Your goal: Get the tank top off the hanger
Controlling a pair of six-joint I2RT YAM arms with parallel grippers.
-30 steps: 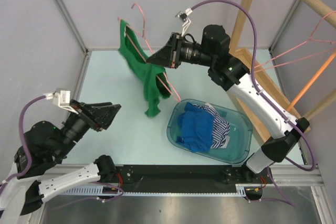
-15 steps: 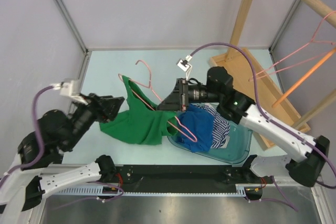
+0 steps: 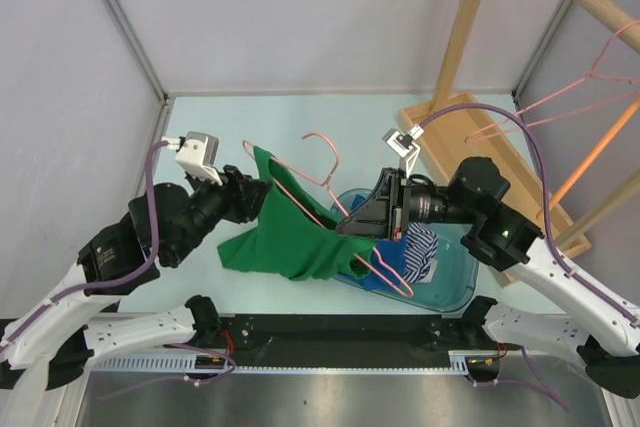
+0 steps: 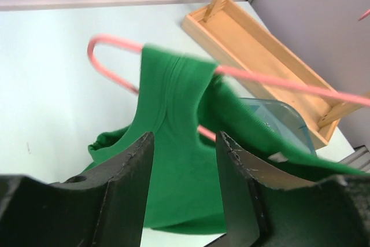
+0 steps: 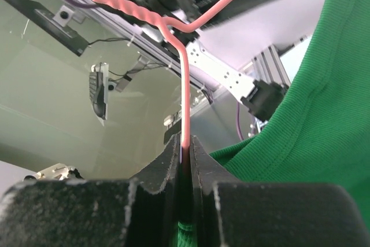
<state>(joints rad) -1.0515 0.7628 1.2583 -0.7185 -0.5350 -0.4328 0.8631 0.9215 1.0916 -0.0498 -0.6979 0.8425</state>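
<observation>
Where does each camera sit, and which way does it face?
Top external: above and behind the arms, looking down on the table; both arms show, left gripper and right gripper at the tank top.
Left wrist: on the left arm, looking past its open fingers at the tank top on the hanger.
Right wrist: on the right arm, looking along its fingers, shut on the hanger.
Shared: all three show tank top and hanger.

Pale green table (image 3: 250, 117). Translucent blue bin (image 3: 455, 285) sits front, right of centre. Wooden rack base (image 3: 445, 122) at back right. Green tank top (image 3: 285, 247): lower hem seems to rest on surface.
</observation>
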